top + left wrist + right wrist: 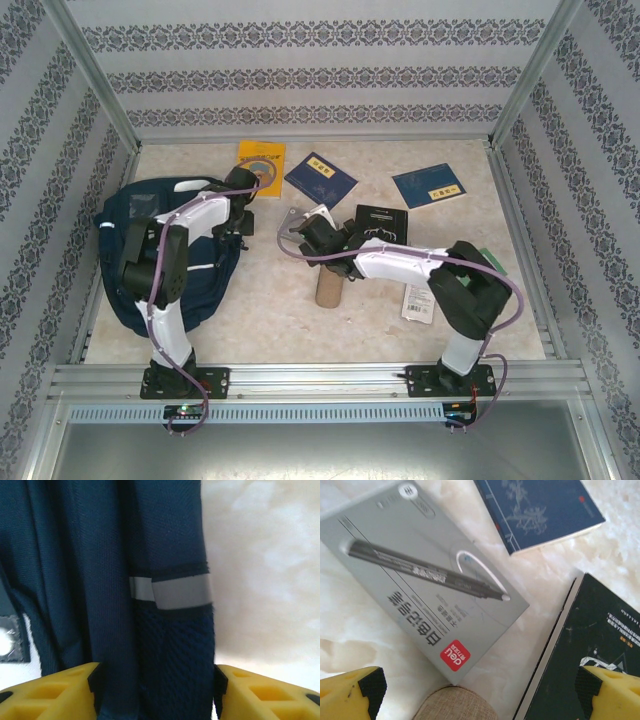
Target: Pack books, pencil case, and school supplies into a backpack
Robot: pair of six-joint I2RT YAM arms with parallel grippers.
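While wide open, right tool (480, 687) over grey box, beside pencil case.

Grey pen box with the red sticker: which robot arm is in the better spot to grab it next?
Right, probably. The right fingers are wide open over the flat grey box with the red label, while the left fingers sit either side of a strap of the navy blue fabric backpack.

A lab-style robot test booth: a pale mottled tabletop (280, 330) boxed in by bare aluminium frame rails (320, 380) and panel walls (320, 75) papered in grey-and-white patterned bands, with the left arm (165, 265) and the right arm (470, 295) bolted side by side to the near rail.
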